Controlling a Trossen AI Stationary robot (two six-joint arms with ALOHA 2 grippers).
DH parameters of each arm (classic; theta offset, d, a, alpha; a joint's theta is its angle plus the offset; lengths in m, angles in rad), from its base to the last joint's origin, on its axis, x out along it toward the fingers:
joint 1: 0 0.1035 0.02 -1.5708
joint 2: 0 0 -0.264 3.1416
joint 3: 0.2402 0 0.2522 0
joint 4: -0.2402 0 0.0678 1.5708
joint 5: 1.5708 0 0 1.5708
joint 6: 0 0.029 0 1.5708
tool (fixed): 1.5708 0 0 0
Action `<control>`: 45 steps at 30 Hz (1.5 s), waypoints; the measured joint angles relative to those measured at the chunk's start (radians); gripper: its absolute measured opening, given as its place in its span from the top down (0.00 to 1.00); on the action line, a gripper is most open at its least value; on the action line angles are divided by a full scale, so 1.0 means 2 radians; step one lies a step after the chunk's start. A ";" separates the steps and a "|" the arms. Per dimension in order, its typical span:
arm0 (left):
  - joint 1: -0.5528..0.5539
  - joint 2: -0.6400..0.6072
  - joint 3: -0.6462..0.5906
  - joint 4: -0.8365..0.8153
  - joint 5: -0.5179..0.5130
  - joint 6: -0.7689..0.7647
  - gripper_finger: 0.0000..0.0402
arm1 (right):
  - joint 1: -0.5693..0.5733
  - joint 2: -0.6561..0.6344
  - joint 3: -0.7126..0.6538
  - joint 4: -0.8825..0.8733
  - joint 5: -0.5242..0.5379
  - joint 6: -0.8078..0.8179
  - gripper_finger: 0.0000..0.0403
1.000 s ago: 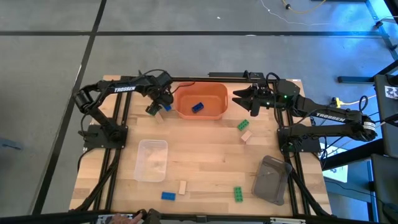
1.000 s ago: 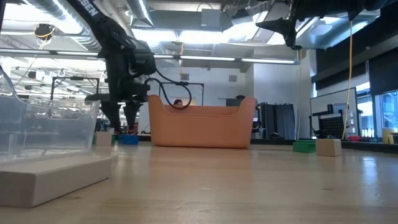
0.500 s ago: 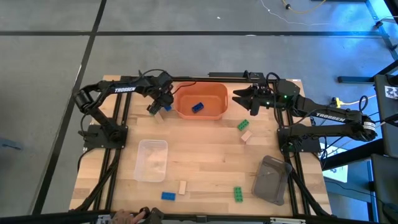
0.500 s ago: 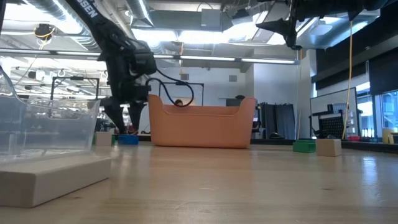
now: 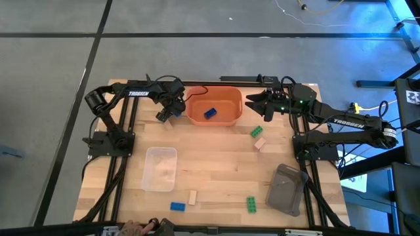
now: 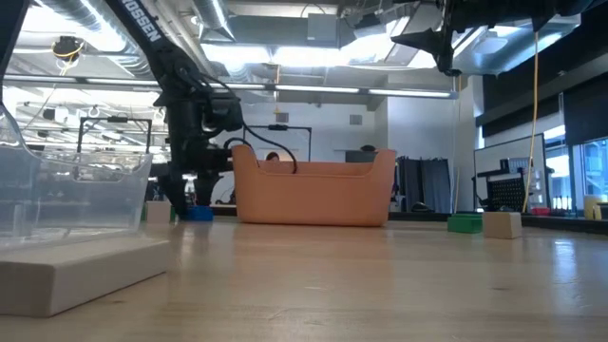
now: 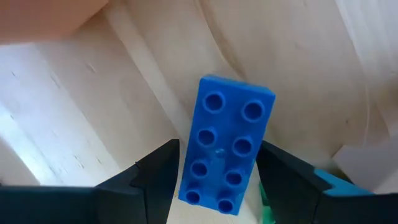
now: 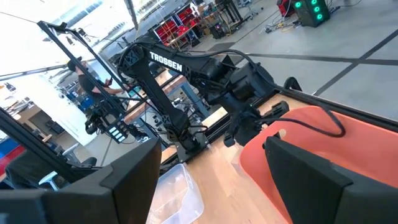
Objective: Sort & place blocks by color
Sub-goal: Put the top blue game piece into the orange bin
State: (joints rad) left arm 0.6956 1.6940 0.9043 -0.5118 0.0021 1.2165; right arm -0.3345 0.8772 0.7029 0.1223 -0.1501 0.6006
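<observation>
The left gripper [image 5: 168,113] is lowered to the table just beside the orange bin [image 5: 231,111], its fingers spread on either side of a blue block [image 7: 227,144] that lies flat between them, not yet clamped. Another blue block [image 5: 210,113] is seen inside the bin. The right gripper [image 5: 252,103] is held open above the table near the bin's other end.

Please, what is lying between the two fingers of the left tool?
In the left wrist view, a blue block lies on the table between the fingers of the left tool, which stand open on either side of it.
</observation>
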 joint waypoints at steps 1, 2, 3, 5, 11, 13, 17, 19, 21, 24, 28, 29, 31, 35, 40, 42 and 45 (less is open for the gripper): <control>0.000 0.003 0.001 -0.001 0.000 -0.005 0.48 | 0.000 0.000 0.000 0.000 0.000 0.000 0.28; 0.000 0.005 0.001 -0.001 -0.001 -0.008 0.48 | 0.000 0.000 0.000 0.000 0.000 0.000 0.28; 0.000 0.006 0.001 -0.001 -0.002 -0.012 0.48 | 0.000 0.000 0.000 0.000 0.000 0.000 0.28; 0.000 0.007 0.001 -0.002 -0.006 -0.015 0.49 | 0.000 0.000 0.000 0.000 0.000 0.000 0.28; -0.001 -0.002 0.004 -0.009 -0.027 -0.056 0.64 | 0.000 0.000 0.000 0.000 0.000 -0.001 0.28; 0.002 -0.007 0.011 -0.014 -0.042 -0.068 0.68 | 0.000 0.000 0.000 0.000 0.000 -0.001 0.28; 0.013 -0.024 0.037 -0.015 -0.092 -0.092 0.68 | 0.000 0.000 0.000 0.000 0.000 -0.002 0.28; 0.028 -0.037 0.056 -0.015 -0.112 -0.115 0.68 | 0.000 0.000 0.000 0.000 0.000 -0.003 0.28; 0.051 -0.059 0.074 -0.014 -0.117 -0.148 0.68 | 0.000 0.000 0.000 0.000 0.000 -0.003 0.28; 0.087 -0.099 0.101 -0.010 -0.104 -0.221 0.68 | 0.000 0.000 0.000 0.000 0.000 -0.003 0.28; 0.128 -0.168 0.111 0.008 -0.046 -0.344 0.68 | 0.000 0.000 0.000 0.000 0.000 -0.003 0.28; 0.135 -0.187 0.111 0.013 -0.026 -0.377 0.68 | 0.000 0.000 0.000 0.000 0.000 -0.003 0.28; 0.142 -0.222 0.110 0.027 0.013 -0.443 0.68 | 0.000 0.000 0.000 0.000 0.000 -0.003 0.28; 0.120 -0.283 0.097 0.069 0.066 -0.552 0.68 | 0.000 0.000 0.000 0.000 0.000 -0.003 0.28; 0.005 -0.317 0.062 0.165 0.070 -0.647 0.68 | 0.000 0.000 0.000 0.000 0.001 -0.006 0.28; -0.049 -0.318 0.044 0.211 0.065 -0.673 0.68 | 0.000 0.000 0.000 0.000 0.001 -0.015 0.28; -0.121 -0.316 0.007 0.297 0.059 -0.702 0.68 | 0.000 0.000 0.000 0.000 -0.001 -0.022 0.28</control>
State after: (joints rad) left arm 0.4535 1.0616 0.9192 0.0823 0.1209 -0.1869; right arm -0.3347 0.8772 0.7021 0.1226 -0.1528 0.5562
